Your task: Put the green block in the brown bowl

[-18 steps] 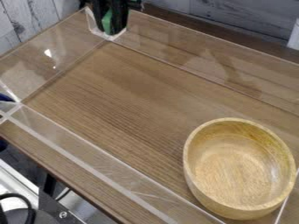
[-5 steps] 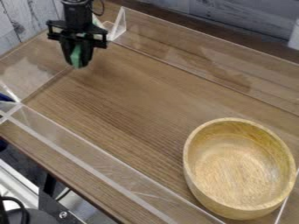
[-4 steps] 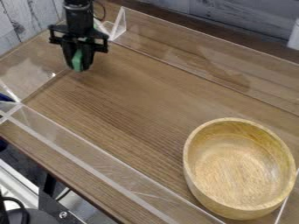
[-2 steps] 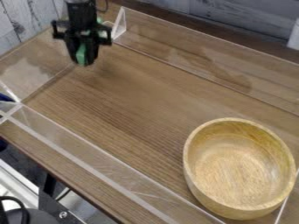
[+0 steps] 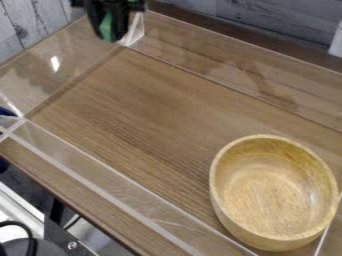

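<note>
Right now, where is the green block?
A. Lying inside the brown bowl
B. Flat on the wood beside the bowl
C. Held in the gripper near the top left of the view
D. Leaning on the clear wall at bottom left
C: the green block sits clamped in the gripper at the top left, clear of the wood, and the brown bowl at lower right shows only bare wood inside.

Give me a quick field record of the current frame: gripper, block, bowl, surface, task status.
gripper: gripper at top left edge of the view, shut on green block
green block: green block held between the jaws, lifted off the table
brown bowl: brown bowl at lower right, upright, nothing inside
surface: wooden table with clear low walls around it
task status: block grasped, not yet in bowl; bowl lies far across the table from the gripper
</note>
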`<state>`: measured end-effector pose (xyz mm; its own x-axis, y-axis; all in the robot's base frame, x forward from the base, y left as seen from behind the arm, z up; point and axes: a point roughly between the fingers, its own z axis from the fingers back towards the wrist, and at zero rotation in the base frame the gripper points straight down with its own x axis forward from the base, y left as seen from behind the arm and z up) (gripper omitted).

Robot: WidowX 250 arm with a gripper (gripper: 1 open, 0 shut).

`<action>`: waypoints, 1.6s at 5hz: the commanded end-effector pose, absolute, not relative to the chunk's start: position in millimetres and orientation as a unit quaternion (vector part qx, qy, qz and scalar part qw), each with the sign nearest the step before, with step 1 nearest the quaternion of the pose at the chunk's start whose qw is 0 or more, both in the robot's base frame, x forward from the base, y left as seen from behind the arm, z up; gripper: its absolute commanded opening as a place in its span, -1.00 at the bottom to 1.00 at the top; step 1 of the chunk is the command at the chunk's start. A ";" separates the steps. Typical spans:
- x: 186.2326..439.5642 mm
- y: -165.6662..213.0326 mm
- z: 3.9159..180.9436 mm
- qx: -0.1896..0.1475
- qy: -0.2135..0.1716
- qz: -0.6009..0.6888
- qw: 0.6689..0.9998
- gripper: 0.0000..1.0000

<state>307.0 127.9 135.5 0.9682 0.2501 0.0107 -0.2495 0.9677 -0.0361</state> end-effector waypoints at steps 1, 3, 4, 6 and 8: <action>315.7 93.9 176.5 -0.018 -0.050 0.094 0.994 -1.00; 292.2 29.7 179.0 -0.032 -0.036 0.033 0.998 -1.00; 270.3 0.4 161.9 -0.035 -0.016 0.006 0.999 -1.00; 231.4 -53.3 120.7 -0.034 0.015 -0.044 0.998 -1.00; 208.6 -100.4 94.6 -0.037 0.026 -0.082 0.996 -1.00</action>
